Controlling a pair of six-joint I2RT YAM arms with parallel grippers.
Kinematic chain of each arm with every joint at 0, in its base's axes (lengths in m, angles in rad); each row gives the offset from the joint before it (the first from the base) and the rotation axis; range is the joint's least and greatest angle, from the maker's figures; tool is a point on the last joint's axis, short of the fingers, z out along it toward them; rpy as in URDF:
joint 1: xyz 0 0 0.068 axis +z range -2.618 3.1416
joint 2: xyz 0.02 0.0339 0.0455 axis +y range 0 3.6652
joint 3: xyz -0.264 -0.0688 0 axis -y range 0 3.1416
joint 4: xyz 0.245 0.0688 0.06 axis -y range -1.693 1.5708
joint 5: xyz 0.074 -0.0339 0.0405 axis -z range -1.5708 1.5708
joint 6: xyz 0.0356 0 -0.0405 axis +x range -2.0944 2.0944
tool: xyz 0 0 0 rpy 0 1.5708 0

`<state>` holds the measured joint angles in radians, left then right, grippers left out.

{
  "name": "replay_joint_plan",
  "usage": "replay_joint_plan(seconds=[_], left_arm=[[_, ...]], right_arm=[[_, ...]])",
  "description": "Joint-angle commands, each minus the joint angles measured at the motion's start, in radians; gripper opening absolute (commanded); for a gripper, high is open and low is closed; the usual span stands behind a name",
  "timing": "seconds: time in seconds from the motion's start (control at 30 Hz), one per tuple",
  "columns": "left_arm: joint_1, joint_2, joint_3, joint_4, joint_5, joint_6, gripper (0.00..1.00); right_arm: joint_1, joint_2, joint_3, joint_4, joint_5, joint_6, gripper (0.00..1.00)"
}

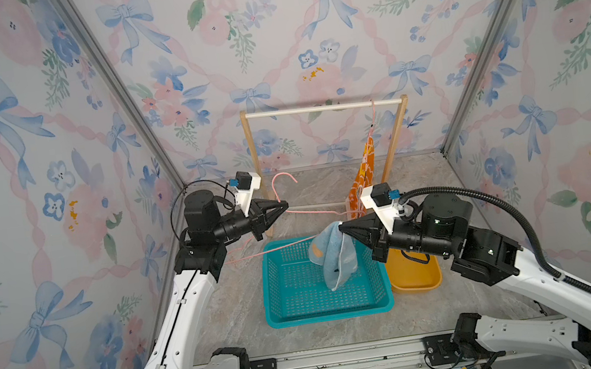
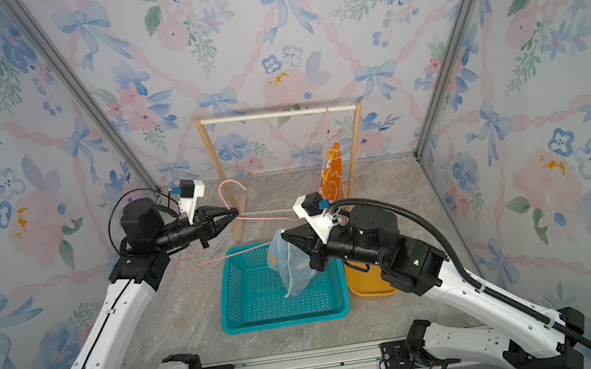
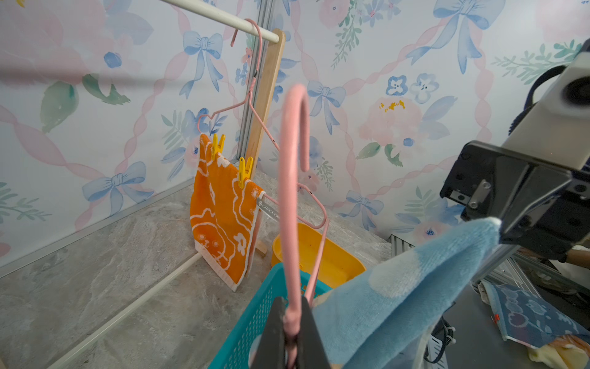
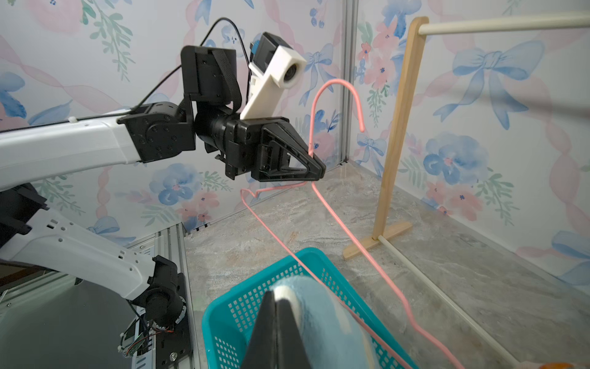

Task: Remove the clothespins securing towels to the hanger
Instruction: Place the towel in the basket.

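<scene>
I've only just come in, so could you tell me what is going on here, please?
The left gripper, jaws shut, holds a bare pink hanger by its neck. The right gripper holds the light blue towel hanging over the teal basket. The orange towel hangs on a second hanger on the rack, pinned by two yellow clothespins, so those are yet to come off.

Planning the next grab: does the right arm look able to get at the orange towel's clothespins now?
Probably not yet: the right end effector is shut on the blue towel, though the clothespins hang close behind it.
</scene>
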<state>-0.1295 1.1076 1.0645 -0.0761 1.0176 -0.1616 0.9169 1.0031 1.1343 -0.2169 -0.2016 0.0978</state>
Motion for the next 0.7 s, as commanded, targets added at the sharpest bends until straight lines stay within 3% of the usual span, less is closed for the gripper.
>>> replay_joint_plan(seconds=[0.0,0.57,0.67], left_arm=[[0.007,-0.023,0.014,0.019,0.004,-0.006,0.0],[0.007,-0.038,0.025,0.018,-0.01,0.0,0.0],[0.007,-0.038,0.03,0.018,-0.004,0.001,0.0]], right_arm=[[-0.004,0.027,-0.055,0.023,0.022,0.023,0.0],[0.031,0.15,-0.271,0.032,0.172,0.052,0.0],[0.031,0.185,-0.28,0.021,0.207,0.053,0.07]])
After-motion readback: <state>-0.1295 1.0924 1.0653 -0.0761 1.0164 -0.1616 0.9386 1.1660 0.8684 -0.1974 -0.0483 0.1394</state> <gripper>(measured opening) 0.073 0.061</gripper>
